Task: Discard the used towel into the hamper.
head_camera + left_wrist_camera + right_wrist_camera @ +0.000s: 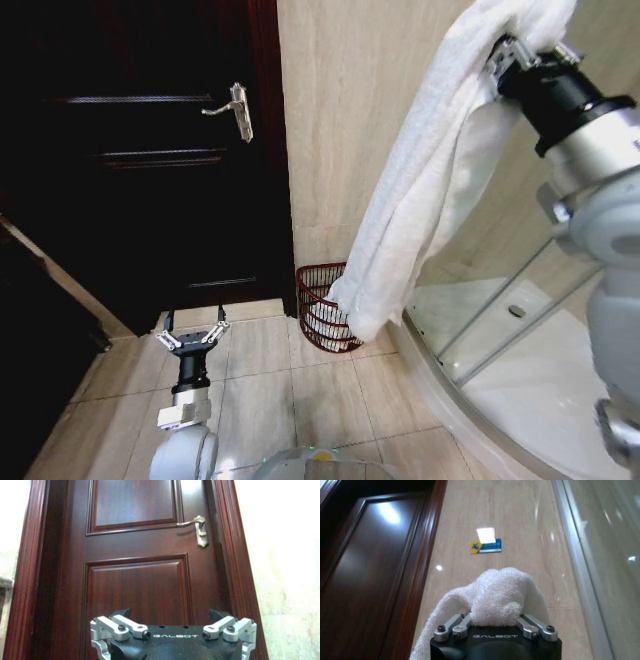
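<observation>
Tiled bathroom floor carries the hamper [325, 318] against the wall, and high above it the right end effector [512, 58] pinches the towel [420, 190], not yet dropped in, while the left end effector [190, 338] idles spread, left of the hamper.
</observation>
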